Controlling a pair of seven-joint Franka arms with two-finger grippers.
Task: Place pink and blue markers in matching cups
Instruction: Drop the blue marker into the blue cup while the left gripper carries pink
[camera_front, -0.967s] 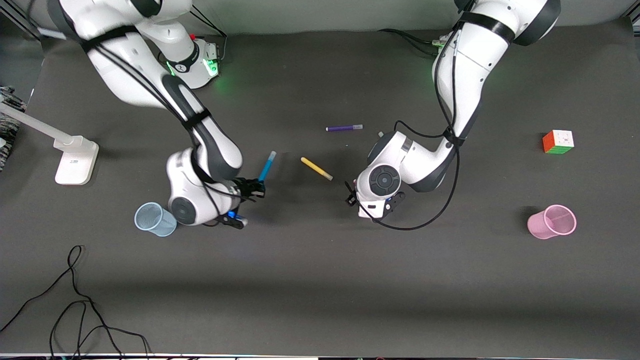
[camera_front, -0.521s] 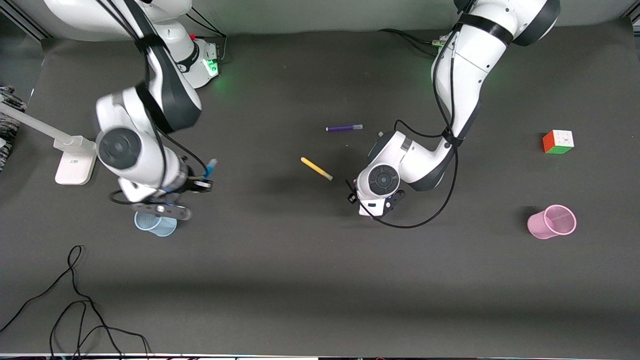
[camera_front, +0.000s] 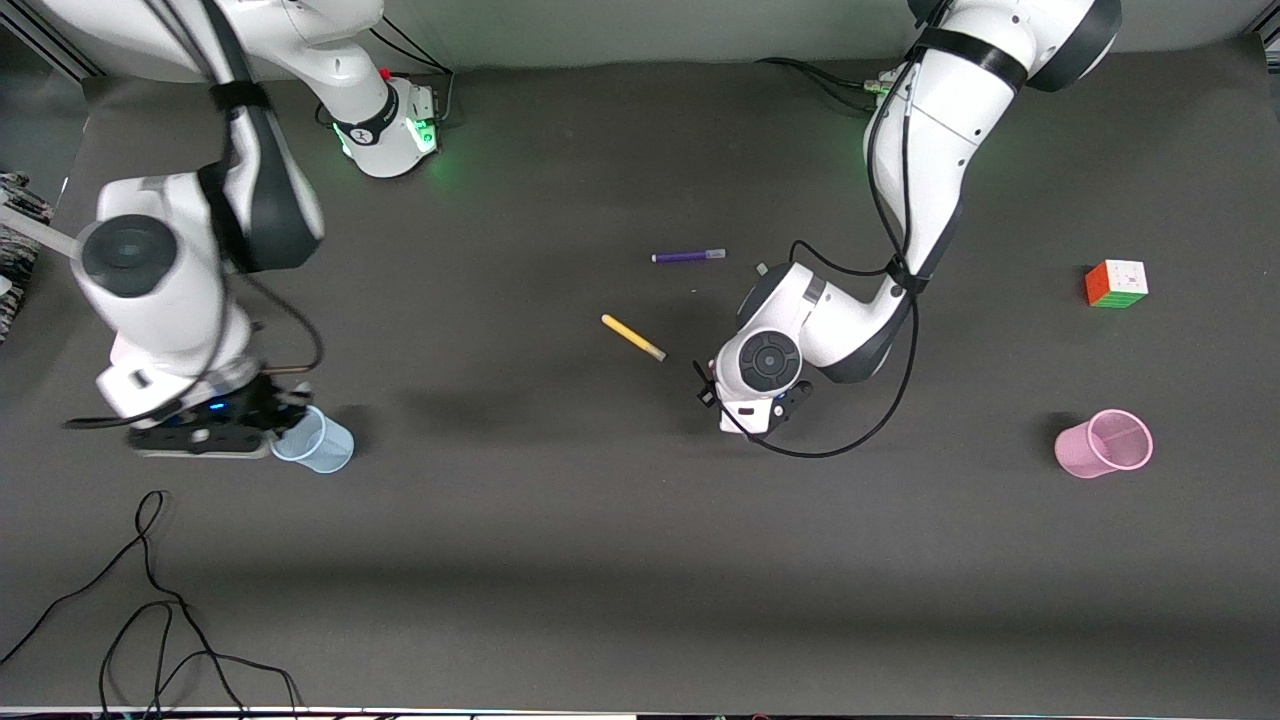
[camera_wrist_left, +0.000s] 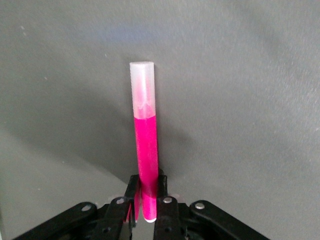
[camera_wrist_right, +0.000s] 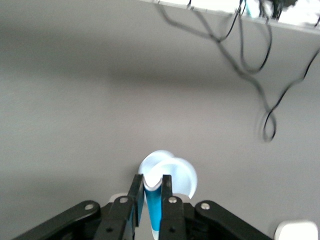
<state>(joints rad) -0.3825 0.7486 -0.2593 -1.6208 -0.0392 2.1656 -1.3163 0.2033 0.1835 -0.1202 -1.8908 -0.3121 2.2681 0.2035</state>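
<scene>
Just under the right gripper (camera_wrist_right: 152, 200) sits the blue cup (camera_front: 314, 441), near the right arm's end of the table. Its jaws pinch the blue marker (camera_wrist_right: 153, 212), tip over the cup mouth. Step in hand, by my read: dropping blue into its matching cup. Next move calls for lining the marker up over the opening, then letting go.

The left gripper (camera_wrist_left: 146, 200) hangs over mid-table beside the yellow marker (camera_front: 633, 338), jaws clamped on the pink marker (camera_wrist_left: 145, 155), which sticks out from its fingers. The pink cup (camera_front: 1104, 443) stands well apart from it, toward the left arm's end; that carry is not yet done.
</scene>
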